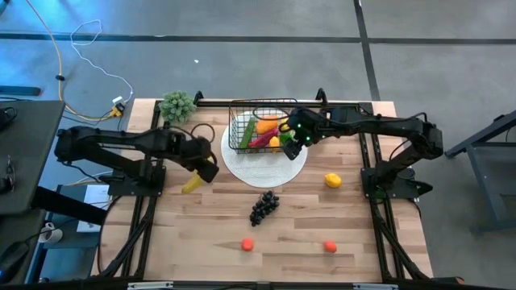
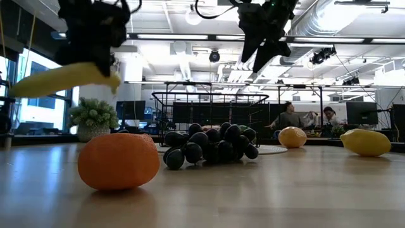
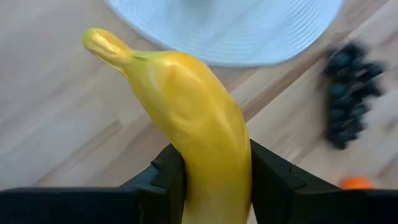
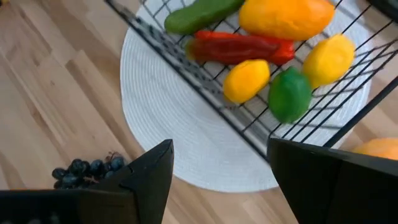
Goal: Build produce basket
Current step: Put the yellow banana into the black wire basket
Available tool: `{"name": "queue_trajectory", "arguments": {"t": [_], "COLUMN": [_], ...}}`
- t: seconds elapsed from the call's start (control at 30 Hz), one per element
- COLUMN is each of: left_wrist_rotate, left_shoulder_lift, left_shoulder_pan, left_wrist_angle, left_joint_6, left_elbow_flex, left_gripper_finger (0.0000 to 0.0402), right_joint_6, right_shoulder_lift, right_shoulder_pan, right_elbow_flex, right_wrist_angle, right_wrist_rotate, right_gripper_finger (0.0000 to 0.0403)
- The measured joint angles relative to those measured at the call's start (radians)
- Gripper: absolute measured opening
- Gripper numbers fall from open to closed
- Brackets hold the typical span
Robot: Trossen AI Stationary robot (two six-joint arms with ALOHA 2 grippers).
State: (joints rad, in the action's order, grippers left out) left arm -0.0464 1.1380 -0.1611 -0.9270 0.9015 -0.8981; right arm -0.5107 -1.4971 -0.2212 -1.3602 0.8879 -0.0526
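My left gripper is shut on a yellow banana, which hangs in the air left of the white plate. The black wire basket stands on that plate and holds a cucumber, a mango, a red chilli, two lemons and a green fruit. My right gripper hovers open above the basket's right side, touching nothing. A grape bunch, a lemon and two small oranges lie on the table. My left gripper pinches the banana's body between its two fingers, away from the stem end, which sticks out ahead of them. The fingers slant down from above and lie across the banana. The banana is lifted clear of the table, roughly level.
A spiky green leafy bunch stands at the table's far left corner. The second small orange lies near the front edge. Bare wood stretches between the plate and the front edge around the grapes. People sit in the room beyond the table.
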Motion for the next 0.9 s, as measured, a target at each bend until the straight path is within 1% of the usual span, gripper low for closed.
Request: {"name": "queue_trajectory", "arguments": {"t": [0.13, 0.3, 0.4, 0.6, 0.77, 0.9], "left_wrist_rotate": [-0.018, -0.041, -0.048, -0.057, -0.132, -0.187], "left_shoulder_lift": [-0.026, -0.03, -0.028, -0.016, -0.016, -0.016], "left_shoulder_pan": [-0.021, -0.062, -0.088, -0.13, -0.166, -0.209], "left_wrist_angle": [0.064, 0.219, 0.31, 0.47, 0.623, 0.757], "left_joint_6": [-0.022, -0.069, -0.136, -0.289, -0.382, -0.408], "left_elbow_flex": [-0.045, -0.061, -0.061, -0.061, -0.061, -0.061], "left_gripper_finger": [0.012, 0.012, 0.012, 0.012, 0.0119, 0.0119], "right_joint_6": [0.049, 0.107, 0.108, 0.058, 0.03, 0.017], "right_shoulder_lift": [0.009, 0.016, 0.016, 0.016, 0.016, 0.016], "right_shoulder_pan": [-0.033, -0.066, -0.079, -0.087, -0.086, -0.086], "right_elbow_flex": [0.0, 0.0, 0.0, 0.0, 0.0, 0.0], "right_wrist_angle": [-0.052, -0.168, -0.228, -0.369, -0.429, -0.455], "right_wrist_rotate": [0.042, 0.14, 0.181, 0.195, 0.213, 0.214], "right_gripper_finger": [0.024, 0.024, 0.024, 0.024, 0.024, 0.024]}}
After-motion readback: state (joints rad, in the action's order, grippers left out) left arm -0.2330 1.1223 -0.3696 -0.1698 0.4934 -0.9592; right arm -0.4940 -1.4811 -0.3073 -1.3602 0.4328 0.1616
